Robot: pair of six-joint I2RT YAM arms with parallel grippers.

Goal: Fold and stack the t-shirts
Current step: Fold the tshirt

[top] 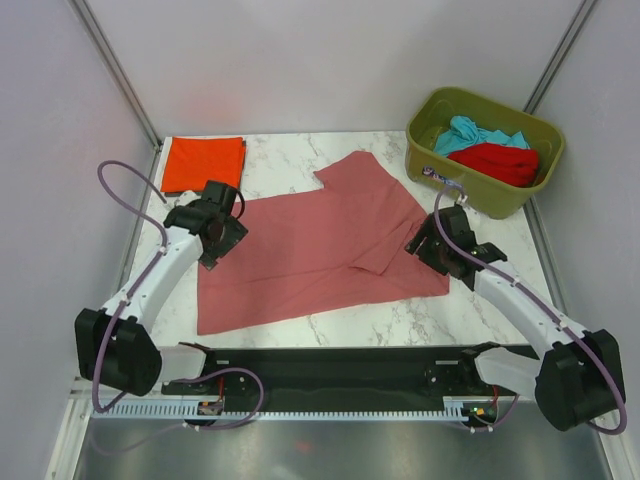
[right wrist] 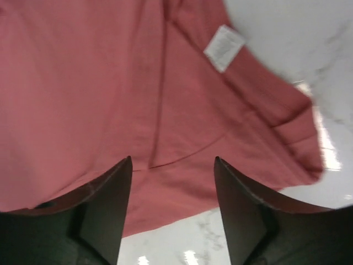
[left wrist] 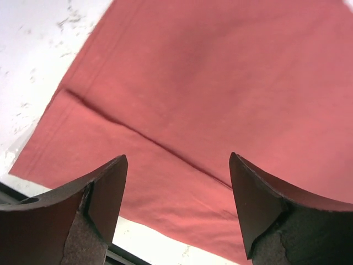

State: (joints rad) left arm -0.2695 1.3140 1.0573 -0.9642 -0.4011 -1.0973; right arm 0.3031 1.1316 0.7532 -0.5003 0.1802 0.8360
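Note:
A dusty pink t-shirt (top: pixel 320 245) lies spread flat on the marble table, partly folded, with one sleeve pointing to the back. It fills the left wrist view (left wrist: pixel 209 94) and the right wrist view (right wrist: pixel 110 83), where its white label (right wrist: pixel 223 48) shows. A folded orange-red t-shirt (top: pixel 203 162) lies at the back left. My left gripper (top: pixel 228 238) is open and empty over the pink shirt's left edge. My right gripper (top: pixel 428 252) is open and empty over its right edge. Teal (top: pixel 470 132) and bright red (top: pixel 500 162) t-shirts lie in the bin.
An olive-green plastic bin (top: pixel 432 158) stands at the back right. Grey walls with metal corner posts close in the table on three sides. A black rail (top: pixel 330 368) with the arm bases runs along the near edge.

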